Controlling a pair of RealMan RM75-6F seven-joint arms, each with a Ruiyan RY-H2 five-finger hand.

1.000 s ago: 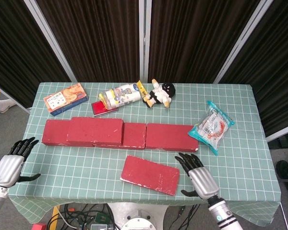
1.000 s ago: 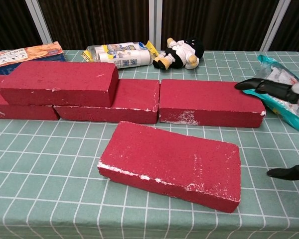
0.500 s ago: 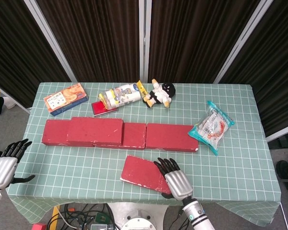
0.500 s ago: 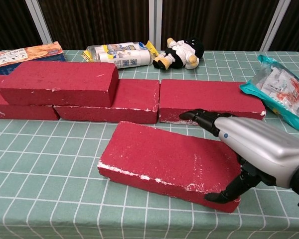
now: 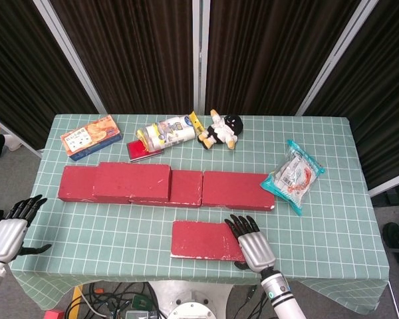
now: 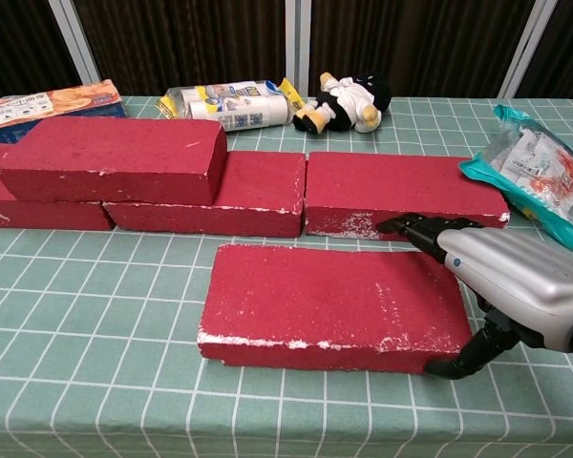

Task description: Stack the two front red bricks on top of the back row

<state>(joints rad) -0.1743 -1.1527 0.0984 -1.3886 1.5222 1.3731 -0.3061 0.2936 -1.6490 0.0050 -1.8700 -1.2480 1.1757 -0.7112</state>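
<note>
- A table covered in a green cloth with a white grid is filling the middle of the head view, with dark curtains hanging behind it along the top of the frame.
- A back row of flat red bricks is lying across the centre of the frame, end to end, and one more stacked red brick is already sitting on top of the row's left part.
- The remaining front red brick is lying flat in the lower centre, just in front of the row and not touching it, its long edge running roughly parallel to the row.
- The silver-and-black right hand is resting at the front brick's right end; in the chest view its fingers are lying over the top right corner while the thumb is pressing the near side, so it seems to be clasping the brick end, though how firm the grip is remains unclear.
- The left hand is hanging at the lower left edge of the frame, off the table, fingers spread and holding nothing.
- A teal-edged clear snack bag is lying at the right of the frame.
- An orange-and-blue biscuit box is sitting at the upper left.
- A clear plastic bottle with a blue-and-white label is lying on its side at upper centre.
- A small black-and-white plush doll is lying just right of the bottle.
</note>
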